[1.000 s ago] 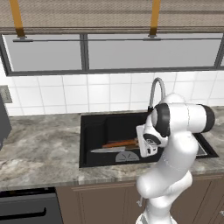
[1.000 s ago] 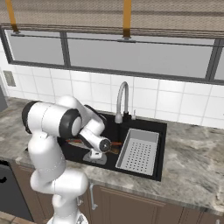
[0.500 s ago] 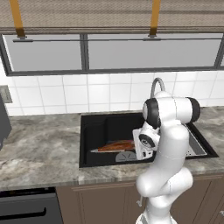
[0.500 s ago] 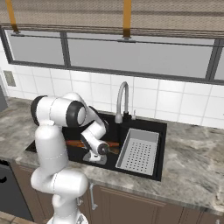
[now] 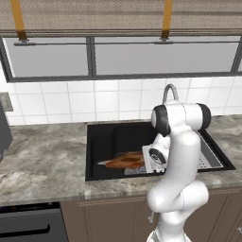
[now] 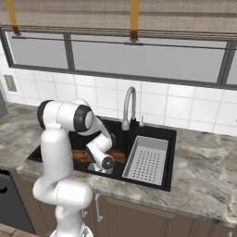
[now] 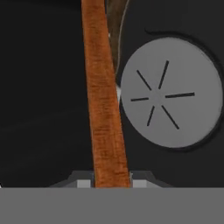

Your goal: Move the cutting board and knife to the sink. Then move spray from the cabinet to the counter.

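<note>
Grey-beige marble counter (image 5: 42,158) runs beneath white tiles and a wide window. Sunk into it, the black sink (image 5: 101,142) holds the reddish-brown cutting board (image 5: 124,161), seen edge-on as a long wooden strip beside the round grey drain (image 7: 168,94). Gripper (image 7: 113,183) fingers flank the board's edge; whether they clamp it I cannot tell.

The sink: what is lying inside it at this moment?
Inside the sink lie a reddish-brown cutting board, a grey metal tray and a round grey drain. The arm covers part of the board, so a knife there cannot be seen clearly.
</note>
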### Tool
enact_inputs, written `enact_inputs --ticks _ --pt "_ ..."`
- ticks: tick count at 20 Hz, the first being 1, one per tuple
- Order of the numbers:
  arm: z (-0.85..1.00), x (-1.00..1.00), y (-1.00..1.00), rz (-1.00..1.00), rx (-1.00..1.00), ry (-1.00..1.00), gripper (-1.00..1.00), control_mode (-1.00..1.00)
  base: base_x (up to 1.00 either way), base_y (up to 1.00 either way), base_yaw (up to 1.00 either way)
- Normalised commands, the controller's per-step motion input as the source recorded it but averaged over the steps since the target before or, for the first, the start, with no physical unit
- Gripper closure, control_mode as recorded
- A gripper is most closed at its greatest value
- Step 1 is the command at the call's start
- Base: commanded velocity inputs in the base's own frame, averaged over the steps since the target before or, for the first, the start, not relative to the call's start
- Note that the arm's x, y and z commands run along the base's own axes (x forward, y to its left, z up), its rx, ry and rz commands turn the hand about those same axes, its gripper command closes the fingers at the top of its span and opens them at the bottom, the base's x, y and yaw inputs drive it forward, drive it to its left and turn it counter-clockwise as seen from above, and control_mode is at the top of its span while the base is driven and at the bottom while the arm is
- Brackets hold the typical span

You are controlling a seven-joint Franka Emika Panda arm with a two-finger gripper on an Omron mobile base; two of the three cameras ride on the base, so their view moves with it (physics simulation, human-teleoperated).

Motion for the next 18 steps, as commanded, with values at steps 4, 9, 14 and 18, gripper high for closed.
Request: enact_inputs --ticks 4,9,14,18 --pt "0.44 0.09 0.00 0.00 0.00 0.14 -1.00 -1.00 0.00 0.00 0.00" --pt "1.00 0.00 0.00 0.00 0.00 0.20 -1.00 -1.00 0.00 0.00 0.00" --pt "0.98 0.00 0.00 0.00 0.00 0.19 -1.00 -1.00 0.00 0.00 0.00" --pt "0.96 -0.07 0.00 0.00 0.00 0.16 -1.00 -1.00 0.00 0.00 0.00"
